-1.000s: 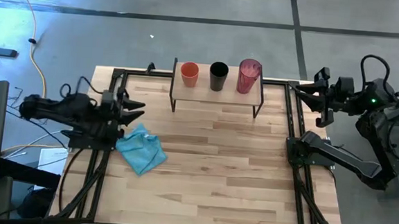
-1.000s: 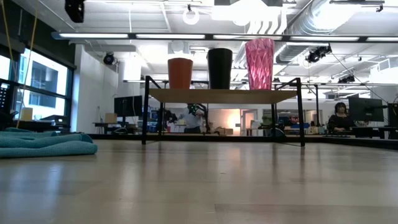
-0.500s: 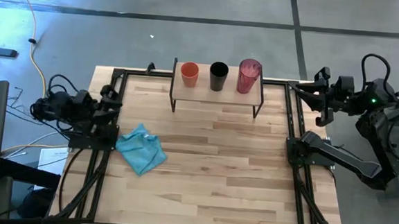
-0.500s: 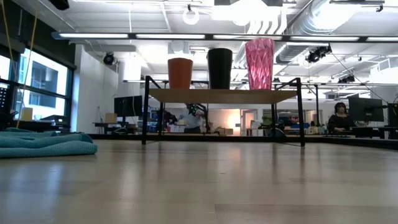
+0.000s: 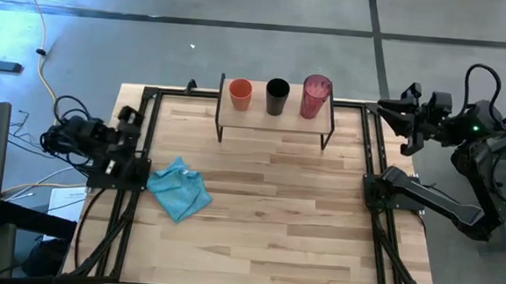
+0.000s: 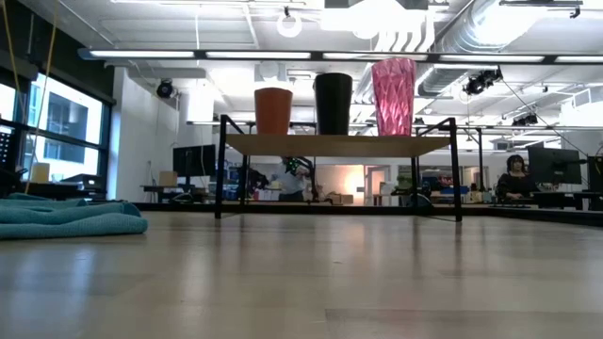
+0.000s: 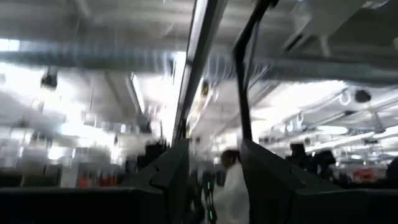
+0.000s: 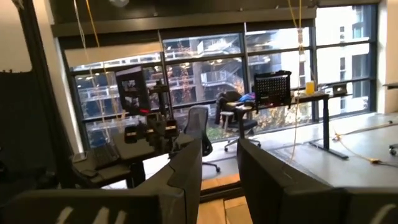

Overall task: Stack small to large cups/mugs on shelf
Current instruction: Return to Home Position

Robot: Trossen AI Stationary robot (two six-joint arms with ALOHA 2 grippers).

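Orange cup [image 5: 240, 90], black cup [image 5: 277, 92] and tumbler [image 5: 316, 93] stand upright in a row on shelf [image 5: 259, 116]. They do not touch each other and rise from shortest to tallest toward the right gripper's side.

High view: right gripper [image 5: 387, 109] hangs just off the table [image 5: 266, 222] edge, fingertips aimed at the shelf. The tumbler is the cup nearest it, well apart, and a black frame rail [image 5: 369, 140] lies between them. Left gripper [image 5: 129, 117] is folded back at the opposite table edge, well apart from the shelf. A crumpled light blue cloth [image 5: 180, 189] lies near it on the wood.

Low view: the shelf is a thin light-wood board on thin black metal legs. The orange and black cups are smooth and opaque. The tumbler is translucent pink-red, ribbed and flares upward. The cloth is a soft low heap at the side. A person [image 6: 515, 174] sits at a monitor far behind.

Left wrist view: the dark fingers [image 7: 168, 180] are parted by a narrow gap and hold nothing. Blurred ceiling lights [image 7: 134, 93] show beyond.

Right wrist view: the fingers [image 8: 186, 174] are parted by a narrow gap and hold nothing. Windows [image 8: 205, 74] and an office chair [image 8: 198, 124] are ahead.
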